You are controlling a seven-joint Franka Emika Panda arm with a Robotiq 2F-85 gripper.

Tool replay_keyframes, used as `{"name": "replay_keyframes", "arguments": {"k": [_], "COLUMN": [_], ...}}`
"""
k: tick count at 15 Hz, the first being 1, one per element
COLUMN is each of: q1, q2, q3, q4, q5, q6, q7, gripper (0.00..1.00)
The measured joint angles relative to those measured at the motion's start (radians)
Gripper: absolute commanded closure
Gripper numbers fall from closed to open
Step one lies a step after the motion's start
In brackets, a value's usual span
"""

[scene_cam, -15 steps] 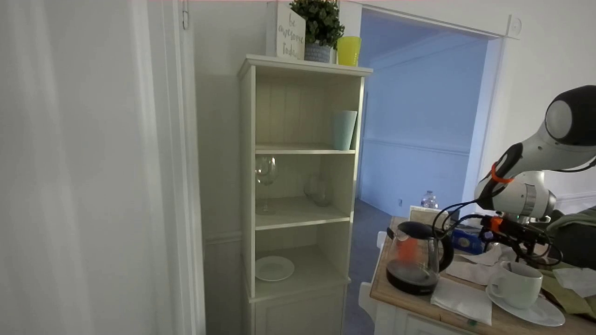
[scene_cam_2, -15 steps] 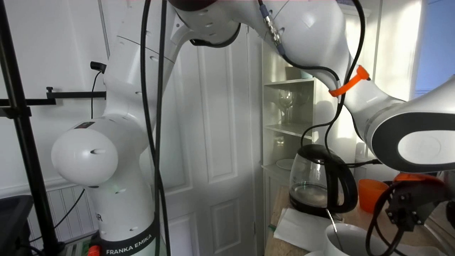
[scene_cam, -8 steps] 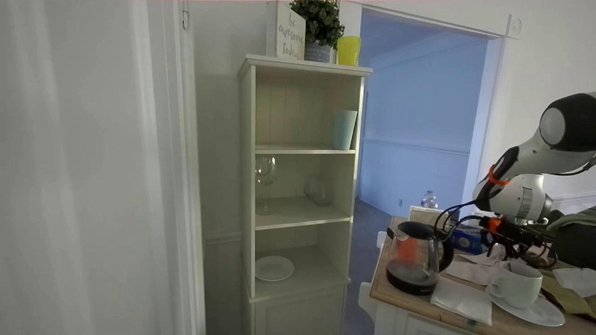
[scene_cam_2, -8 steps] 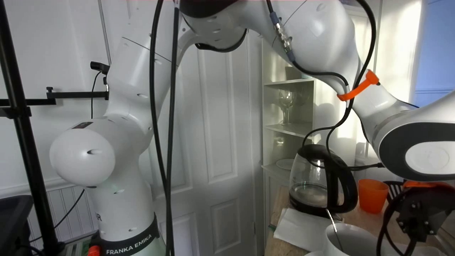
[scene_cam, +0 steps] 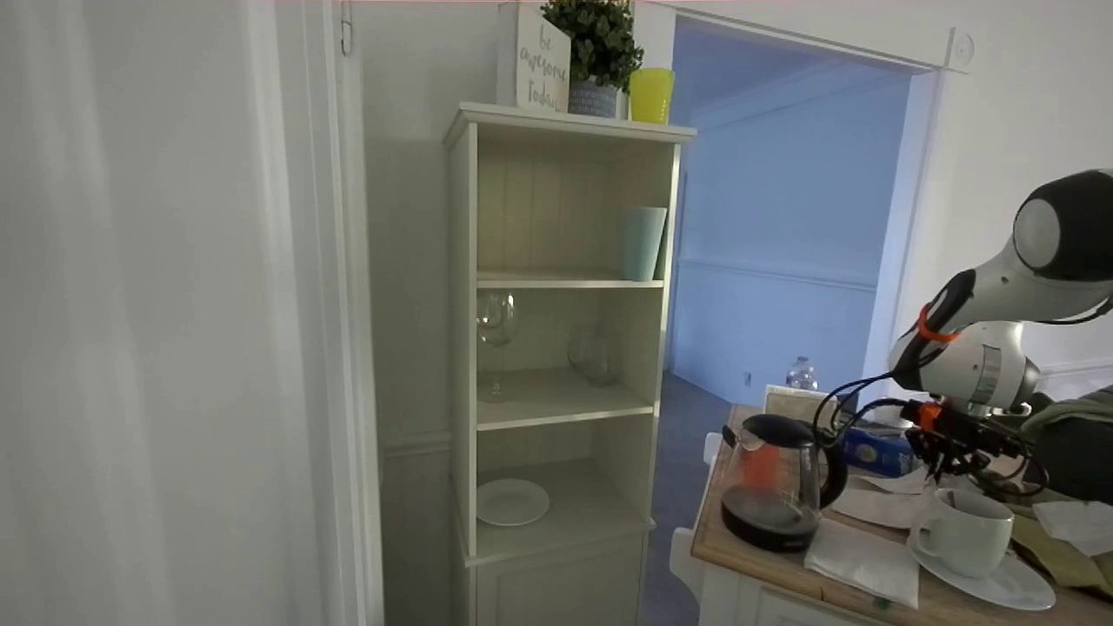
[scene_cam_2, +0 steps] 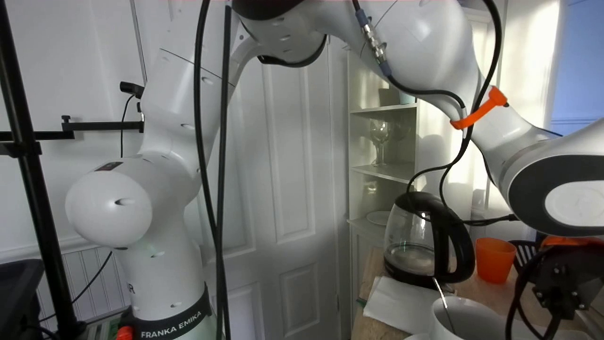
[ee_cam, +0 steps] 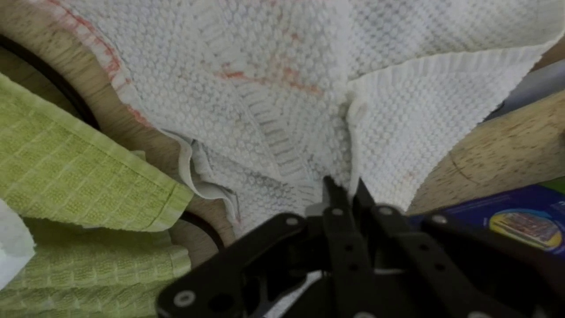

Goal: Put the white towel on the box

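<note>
In the wrist view the white towel [ee_cam: 273, 97], ribbed and marked with reddish stains, spreads across the top and middle. My gripper [ee_cam: 343, 189] is shut on a fold of it, and the cloth gathers between the fingertips. Beside the gripper on the right lies the blue box [ee_cam: 503, 216], partly cut off. An exterior view has the box [scene_cam: 874, 452] behind the kettle, with my gripper [scene_cam: 935, 474] just right of it, low over the table. How much of the towel is off the table I cannot tell.
A glass kettle [scene_cam: 774, 491] stands left of the gripper. Nearer the front are a white cup [scene_cam: 969, 535] on a saucer [scene_cam: 1030, 587] and a folded white napkin [scene_cam: 861, 556]. A green towel [ee_cam: 79, 163] lies beside the white one. An orange cup [scene_cam_2: 494, 259] stands behind the kettle.
My gripper first went down toward the table, then rose slightly. Its fingers have closed on the white towel meanwhile.
</note>
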Motion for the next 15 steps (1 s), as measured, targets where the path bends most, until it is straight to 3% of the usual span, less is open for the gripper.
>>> {"name": "replay_keyframes", "arguments": {"k": [7,15], "q1": [0.014,0.025], "q2": [-0.113,-0.337], "q3": [-0.055,-0.053], "q4": [-0.043,-0.075], "q5": [-0.013,0.002], "q6": [-0.04,-0.062], "q7": [0.002,0.001], "gripper": [0.93,0.92]}}
